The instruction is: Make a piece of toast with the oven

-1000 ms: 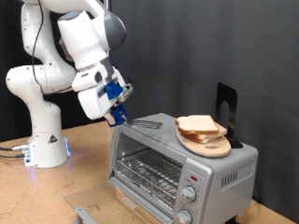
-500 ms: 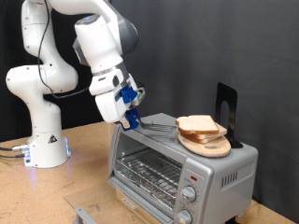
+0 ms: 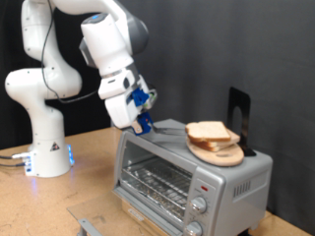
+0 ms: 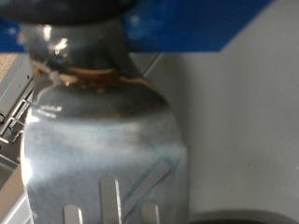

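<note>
The silver oven [image 3: 236, 179] stands on the wooden table with its glass door open and the wire rack showing inside it. On its top lies a round wooden board [image 3: 224, 155] with a stack of pale toast slices [image 3: 209, 131]. My gripper [image 3: 141, 106] is shut on the handle of a metal spatula [image 3: 169, 128]. Its blade lies low over the oven top, just to the exterior view's left of the toast. In the wrist view the slotted metal blade [image 4: 103, 149] fills much of the frame below the blue fingers [image 4: 196, 23].
A black upright stand [image 3: 237, 113] sits on the oven top behind the board. The arm's white base [image 3: 44, 147] stands at the exterior view's left. The open oven door's handle shows near the exterior view's bottom edge. Two knobs [image 3: 200, 205] are on the oven's front.
The arm has swung towards the exterior view's right, carrying the spatula blade across the oven top closer to the toast stack.
</note>
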You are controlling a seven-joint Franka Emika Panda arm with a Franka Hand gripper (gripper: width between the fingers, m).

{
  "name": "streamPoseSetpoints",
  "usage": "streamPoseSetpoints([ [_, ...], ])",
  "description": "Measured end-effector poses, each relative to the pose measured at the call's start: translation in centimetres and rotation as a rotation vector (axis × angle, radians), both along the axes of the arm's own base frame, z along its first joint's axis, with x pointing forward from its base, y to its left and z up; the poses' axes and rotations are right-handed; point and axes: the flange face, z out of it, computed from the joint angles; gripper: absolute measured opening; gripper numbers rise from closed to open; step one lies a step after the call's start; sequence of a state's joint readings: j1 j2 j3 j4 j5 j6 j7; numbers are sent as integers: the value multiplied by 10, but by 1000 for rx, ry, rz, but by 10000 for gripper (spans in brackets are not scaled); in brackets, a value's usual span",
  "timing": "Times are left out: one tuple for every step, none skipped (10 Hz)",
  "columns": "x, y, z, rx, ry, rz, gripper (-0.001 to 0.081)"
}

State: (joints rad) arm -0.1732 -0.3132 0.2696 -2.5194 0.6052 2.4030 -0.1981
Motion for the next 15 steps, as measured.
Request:
streamPoseSetpoints([
  [0,0,1,3,-2,-1,389],
  [0,0,2,6,-5,-2,389],
  [1,0,4,10,-10,-2,389],
  [1,0,6,15,-15,-1,389],
  [1,1,8,18,-19,-1,389],
  [2,1,9,17,-21,-1,389],
  [2,2,9,13,-18,5,389],
  [2,6,7,-10,9,17,389],
  [3,12,4,-30,33,19,389],
  [6,16,2,-42,46,13,389],
  [10,21,1,-46,55,6,389],
  [15,24,0,-44,55,1,389],
  [19,25,1,-42,52,2,389],
  [22,26,0,-39,53,4,389],
  [23,28,0,-39,54,7,389],
])
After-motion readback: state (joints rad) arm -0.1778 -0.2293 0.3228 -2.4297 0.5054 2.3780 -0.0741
